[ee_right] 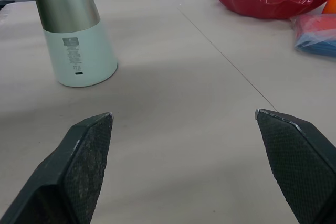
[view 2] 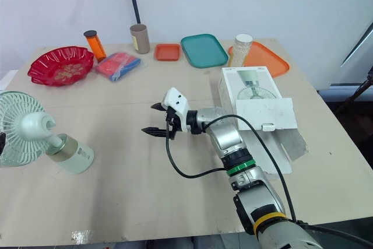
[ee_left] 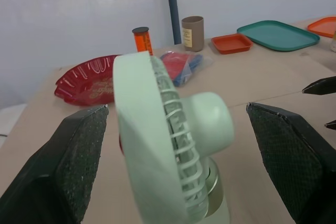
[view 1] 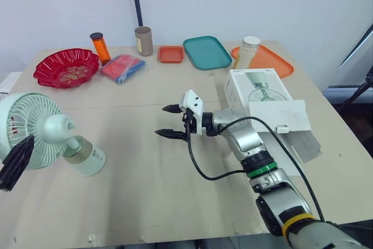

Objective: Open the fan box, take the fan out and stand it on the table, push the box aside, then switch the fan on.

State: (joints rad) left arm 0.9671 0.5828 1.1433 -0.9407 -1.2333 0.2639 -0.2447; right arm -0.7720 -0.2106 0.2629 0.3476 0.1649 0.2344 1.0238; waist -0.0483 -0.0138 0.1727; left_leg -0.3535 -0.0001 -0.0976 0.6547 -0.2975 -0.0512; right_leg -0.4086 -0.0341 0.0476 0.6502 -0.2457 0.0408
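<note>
The mint-green fan point(view 1: 44, 132) stands upright on its white base point(view 1: 86, 160) at the table's left side. My left gripper point(ee_left: 176, 109) is open, with one black finger point(view 1: 16, 161) on each side of the fan head and neither touching it. The white fan box point(view 1: 256, 88) lies at the right with its flap point(view 1: 278, 115) folded open toward me. My right gripper point(view 1: 169, 122) is open and holds nothing. It hovers over the middle of the table and points left toward the fan base point(ee_right: 79, 40).
Along the back edge stand a red bowl point(view 1: 66, 67), an orange bottle point(view 1: 100, 47), a brown cup point(view 1: 143, 40), a blue-red packet point(view 1: 122, 67), a small orange tray point(view 1: 171, 54), a teal tray point(view 1: 207, 52), a white canister point(view 1: 247, 51) and an orange tray point(view 1: 271, 61).
</note>
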